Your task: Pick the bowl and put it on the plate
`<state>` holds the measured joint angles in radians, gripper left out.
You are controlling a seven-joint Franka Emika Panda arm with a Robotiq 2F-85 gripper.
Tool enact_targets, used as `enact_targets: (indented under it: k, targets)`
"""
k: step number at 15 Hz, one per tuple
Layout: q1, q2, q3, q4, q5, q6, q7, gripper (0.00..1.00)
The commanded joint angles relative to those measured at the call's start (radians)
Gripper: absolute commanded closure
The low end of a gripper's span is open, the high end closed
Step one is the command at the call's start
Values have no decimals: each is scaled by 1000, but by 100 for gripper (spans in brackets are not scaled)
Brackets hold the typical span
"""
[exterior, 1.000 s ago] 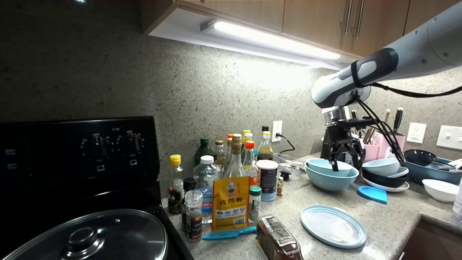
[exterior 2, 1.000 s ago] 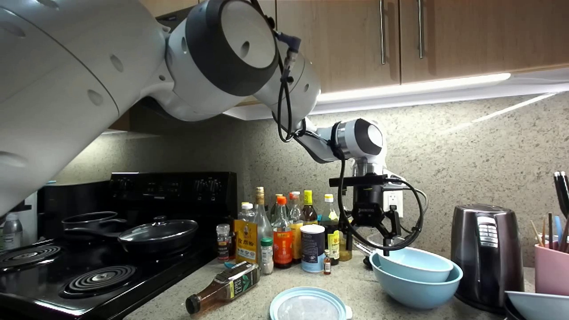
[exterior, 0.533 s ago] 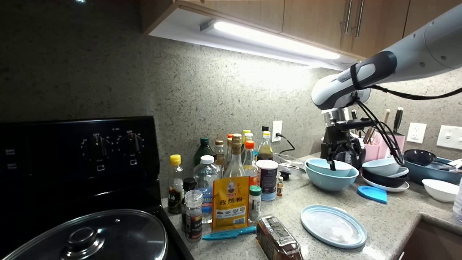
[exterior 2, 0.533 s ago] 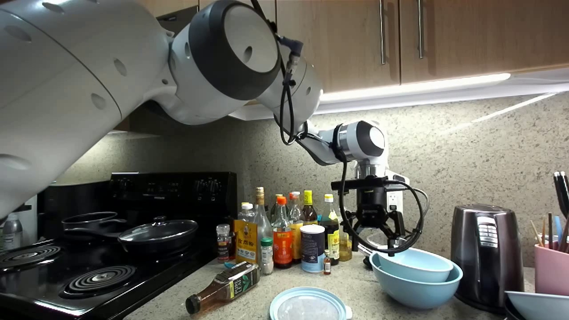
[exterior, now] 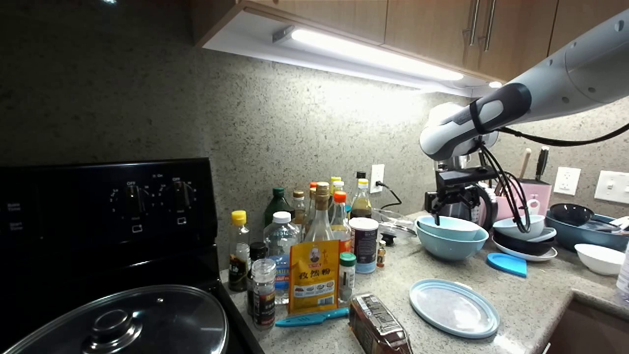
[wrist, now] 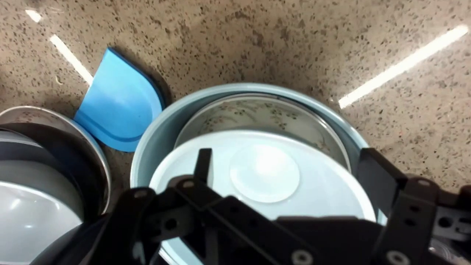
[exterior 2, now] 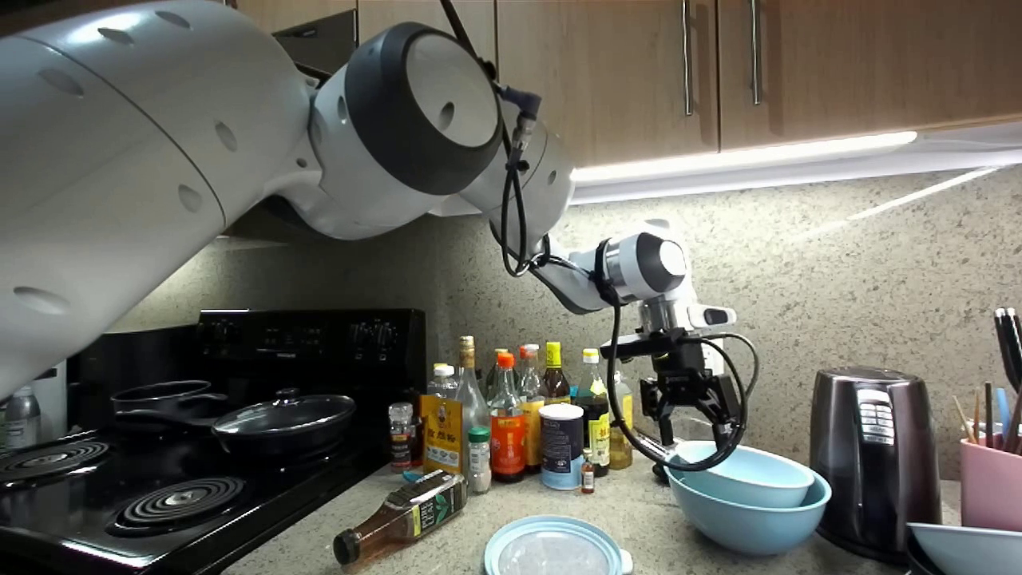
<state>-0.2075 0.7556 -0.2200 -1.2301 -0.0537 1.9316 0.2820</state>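
A wide, deep, pale blue-green bowl stands on the counter; it also shows in an exterior view and the wrist view. A lighter blue bowl lies tilted inside it; in the wrist view a flowered white dish shows beneath. The pale blue plate lies flat in front; it is cut off in an exterior view. My gripper is open above the bowls. One finger is over the lighter bowl's inside; the other is outside its rim, over the big bowl's edge. I cannot tell whether they touch.
A kettle stands beside the bowls. Stacked dishes, a blue scraper-like piece and a white bowl are nearby. Several bottles stand by the wall. A brown bottle lies near the plate.
The arm's wrist has come lower and the gripper has tilted. Its fingertips have shifted across the bowls. The bowls and the plate have not moved.
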Motion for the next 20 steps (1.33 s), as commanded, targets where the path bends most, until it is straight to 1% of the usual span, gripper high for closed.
enact_targets:
  k: [1, 3, 10, 11, 15, 18, 20]
  targets:
    - [-3, 6, 1, 10, -1, -4, 1, 0]
    - [-4, 8, 0, 14, -2, -4, 2, 0]
    - [-22, 50, 14, 51, 23, -72, -18, 0]
    - [-8, 39, 2, 28, 5, -45, 1, 0]
    - [-12, 48, 5, 35, 6, -50, 1, 0]
    - [-15, 17, 22, -15, -30, 46, -169, 0]
    - [-25, 19, 32, -10, -49, 77, -261, 0]
